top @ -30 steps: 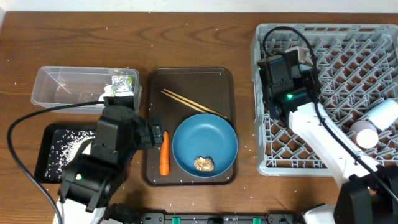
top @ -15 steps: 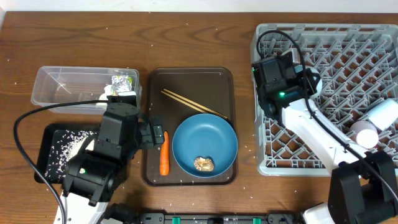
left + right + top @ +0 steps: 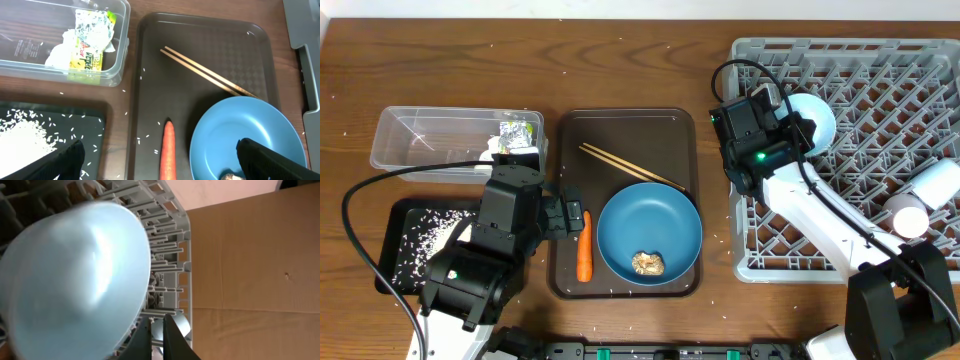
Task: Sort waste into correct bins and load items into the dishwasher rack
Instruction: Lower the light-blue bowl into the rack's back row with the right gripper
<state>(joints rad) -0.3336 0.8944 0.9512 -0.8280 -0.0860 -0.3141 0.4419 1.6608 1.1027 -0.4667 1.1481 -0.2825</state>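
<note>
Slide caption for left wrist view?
Open left gripper above carrot, chopsticks and blue plate on brown tray.

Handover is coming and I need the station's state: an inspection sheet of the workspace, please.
Surface: wooden table, stray grains scattered.
Job's things: carrot, chopsticks and blue plate with food lump on brown tray; wrapper and white paper in clear tub; rice in black tray; white bowl, pale cup and pinkish cup in rack.
Clutter: nothing seen.
Grippers: left gripper open above carrot; right gripper shut beside white bowl.
Cables: black cable loops by each arm.
Surroundings: cardboard beyond rack.
</note>
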